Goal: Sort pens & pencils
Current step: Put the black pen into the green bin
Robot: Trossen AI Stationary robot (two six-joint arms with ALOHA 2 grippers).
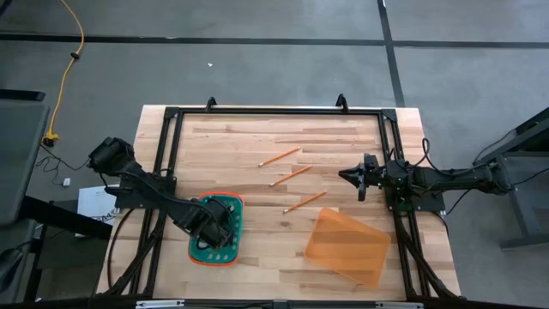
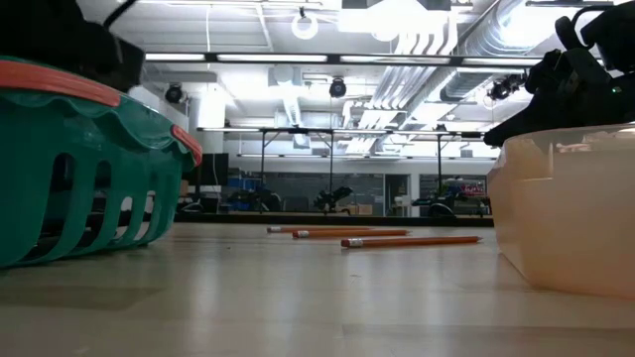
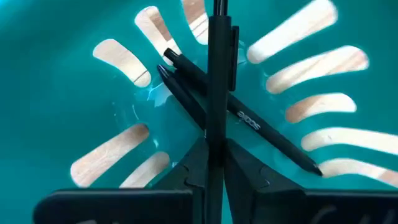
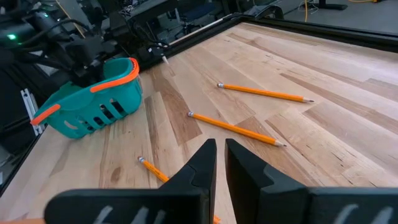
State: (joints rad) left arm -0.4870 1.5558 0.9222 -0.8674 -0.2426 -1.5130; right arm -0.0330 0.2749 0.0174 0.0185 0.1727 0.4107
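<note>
Three orange-yellow pencils (image 1: 279, 157) (image 1: 292, 176) (image 1: 304, 202) lie flat and spread apart on the wooden table, also visible in the right wrist view as pencils (image 4: 264, 93) (image 4: 236, 129). My left gripper (image 3: 214, 155) reaches down into the teal basket (image 1: 225, 197) and is shut on one dark pen (image 3: 217, 74). Two more dark pens (image 3: 186, 99) (image 3: 261, 127) lie crossed on the basket's slotted floor beneath it. My right gripper (image 4: 220, 149) hovers shut near the table's right edge, just right of the pencils, touching nothing. My left gripper pinches one pen between its two fingers near one end (image 3: 214, 140), coming from above into the basket. The pen runs out past the fingertips, its clip (image 3: 234, 50) farther along, crossing over the two lying pens. Whether it rests on them I cannot tell.
A translucent orange bin (image 1: 347, 247) sits on the near right of the table, close to the nearest pencil. A black metal frame (image 1: 274, 112) borders the table. The teal basket with its orange rim (image 2: 79, 169) stands near left. Bare wood lies between basket and pencils.
</note>
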